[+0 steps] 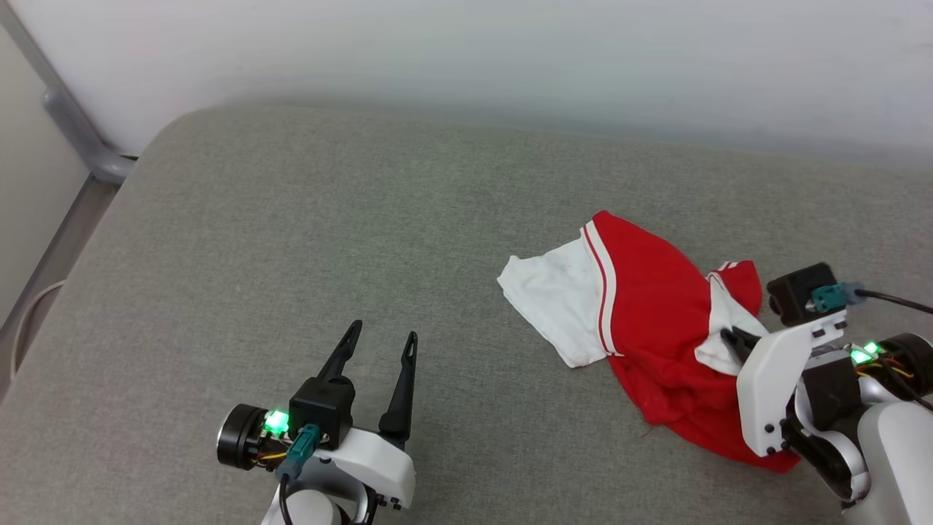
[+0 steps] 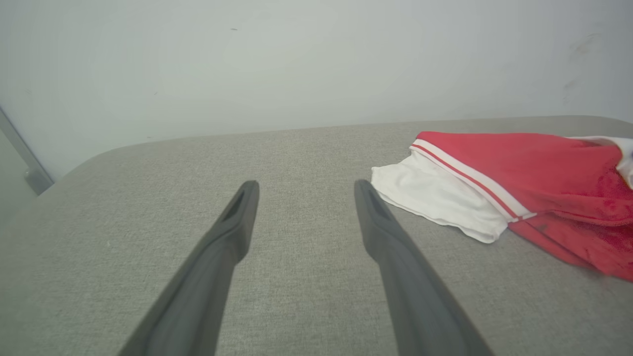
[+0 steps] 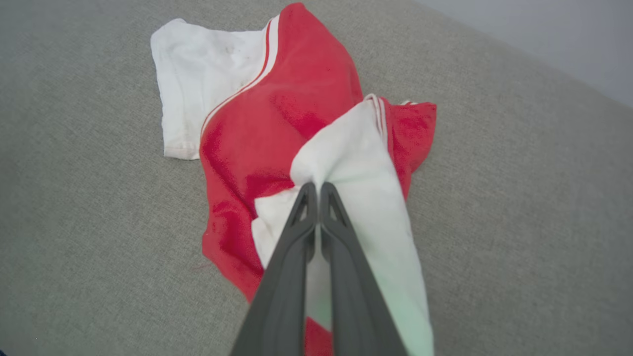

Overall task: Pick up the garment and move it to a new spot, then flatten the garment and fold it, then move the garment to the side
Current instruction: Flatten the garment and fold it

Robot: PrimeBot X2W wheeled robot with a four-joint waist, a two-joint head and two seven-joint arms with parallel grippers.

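Pointing far from the near left, the left gripper had its fingers spread wide, holding nothing, over the grey cushion. The garment lay crumpled at right. The right gripper was pinched closed on a white fold of it.

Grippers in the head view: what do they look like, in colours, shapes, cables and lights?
The left gripper and the right gripper each have two long, tapering dark fingers with slotted tips, set on a black block with a white bracket. At each wrist there is a glowing green light and a teal connector carrying a dark cable. Thin coloured wires show beside a round black joint. The forearm is pale grey.
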